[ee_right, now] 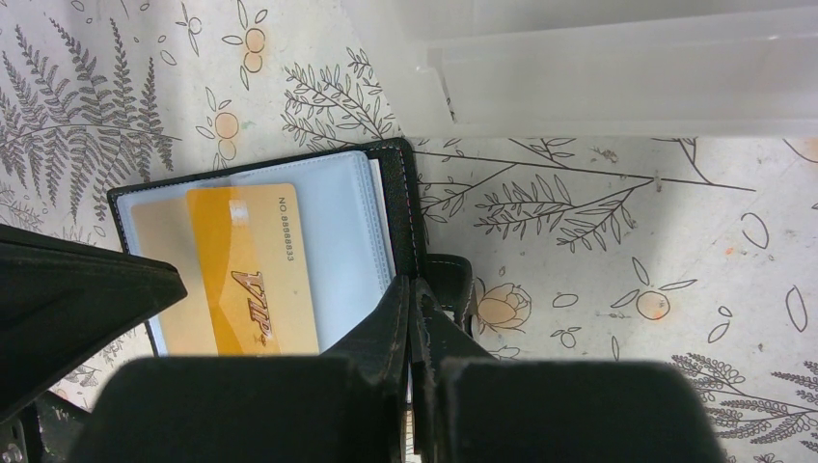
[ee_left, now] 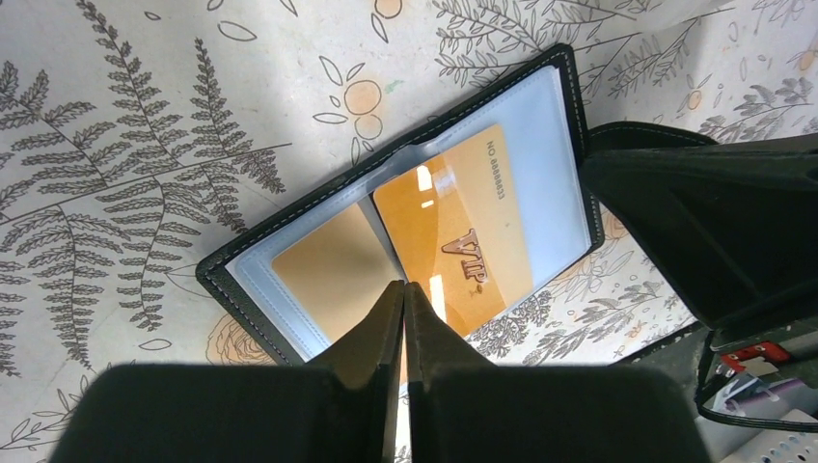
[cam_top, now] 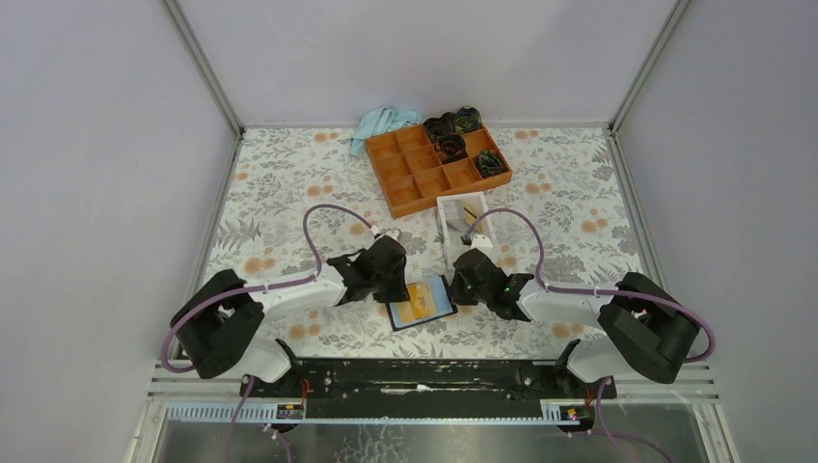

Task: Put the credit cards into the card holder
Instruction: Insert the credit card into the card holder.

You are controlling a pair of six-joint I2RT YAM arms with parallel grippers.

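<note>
Top external view: the black card holder (cam_top: pixel 422 302) lies open on the floral surface (cam_top: pixel 289 183), near centre, between both arms. Two credit cards (ee_left: pixel 463 231) sit at its clear sleeves. They look thin, stiff, light and slick, so a short edge is probably the best place to pinch. The left claw (ee_left: pixel 403 289) is pressed together at one card's edge — whether it actually grips the card is hidden. The right claw (ee_right: pixel 413 289), fingers also together, sits at the holder's right edge.
</note>
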